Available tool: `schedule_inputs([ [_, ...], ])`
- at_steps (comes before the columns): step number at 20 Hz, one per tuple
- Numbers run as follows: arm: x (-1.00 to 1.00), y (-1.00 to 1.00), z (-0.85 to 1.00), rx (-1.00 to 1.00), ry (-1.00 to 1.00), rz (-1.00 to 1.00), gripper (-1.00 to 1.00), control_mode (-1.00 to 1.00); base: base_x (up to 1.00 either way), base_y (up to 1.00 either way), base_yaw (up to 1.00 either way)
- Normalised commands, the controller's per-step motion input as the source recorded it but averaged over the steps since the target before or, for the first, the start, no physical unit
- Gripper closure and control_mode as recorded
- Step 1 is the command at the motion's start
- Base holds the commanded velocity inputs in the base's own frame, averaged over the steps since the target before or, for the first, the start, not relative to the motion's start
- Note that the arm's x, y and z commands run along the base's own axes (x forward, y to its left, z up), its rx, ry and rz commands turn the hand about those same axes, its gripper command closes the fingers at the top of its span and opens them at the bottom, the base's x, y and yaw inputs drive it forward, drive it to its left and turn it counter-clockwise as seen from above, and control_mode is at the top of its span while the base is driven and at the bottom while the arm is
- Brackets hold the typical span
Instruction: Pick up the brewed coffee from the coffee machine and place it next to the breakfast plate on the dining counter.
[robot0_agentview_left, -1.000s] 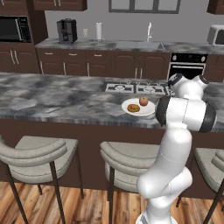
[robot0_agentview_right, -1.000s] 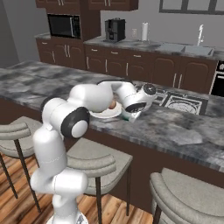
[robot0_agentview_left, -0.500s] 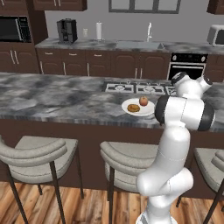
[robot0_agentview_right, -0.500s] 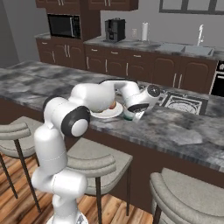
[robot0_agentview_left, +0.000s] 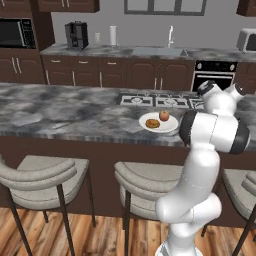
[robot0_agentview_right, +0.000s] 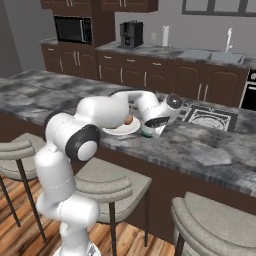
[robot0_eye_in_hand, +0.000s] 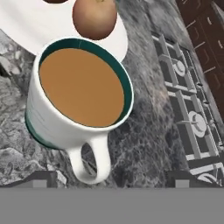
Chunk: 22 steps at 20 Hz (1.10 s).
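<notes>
The brewed coffee (robot0_eye_in_hand: 81, 87), a white mug with a teal band, stands on the grey marbled dining counter (robot0_agentview_left: 65, 110) with its handle toward the hand. It sits just beside the breakfast plate (robot0_agentview_left: 158, 123), which carries a red apple (robot0_eye_in_hand: 94, 17) and a brown pastry (robot0_agentview_left: 152, 123). My gripper (robot0_eye_in_hand: 113, 177) is open, its fingertips spread wide on either side of the handle and off the mug. From the right base view the gripper (robot0_agentview_right: 152, 129) hovers low over the mug (robot0_agentview_right: 146, 133), right of the plate (robot0_agentview_right: 122, 131). The black coffee machine (robot0_agentview_left: 76, 35) stands on the far back counter.
The built-in gas hob (robot0_agentview_left: 155, 101) lies just behind the plate and mug. Grey stools (robot0_agentview_left: 35, 170) line the counter's near side. A microwave (robot0_agentview_left: 15, 32), a paper towel roll (robot0_agentview_left: 113, 35), a sink tap (robot0_agentview_left: 170, 36) and an oven (robot0_agentview_left: 215, 75) are along the back wall.
The hand has shifted very slightly to the right. The mug and plate stay where they were on the counter.
</notes>
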Motion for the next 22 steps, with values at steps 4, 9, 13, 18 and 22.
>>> schedule_inputs([
  [4, -0.48, 0.01, 0.88, -0.04, 0.01, 0.05, -1.0, -1.0, 0.0, 0.0, 0.0],
  [9, -0.95, 0.44, 0.51, -0.1, 0.1, 0.11, -1.0, -1.0, 0.0, 0.0, 0.0],
  [13, -1.0, 0.77, 0.03, -0.14, 0.0, 0.09, -1.0, -1.0, 0.0, 0.0, 0.0],
  [18, -1.0, 0.83, 0.01, -0.15, -0.05, 0.05, -1.0, -1.0, 0.0, 0.0, 0.0],
  [22, -0.93, 0.35, 0.33, -0.04, -0.12, 0.0, -1.0, -1.0, 0.0, 0.0, 0.0],
])
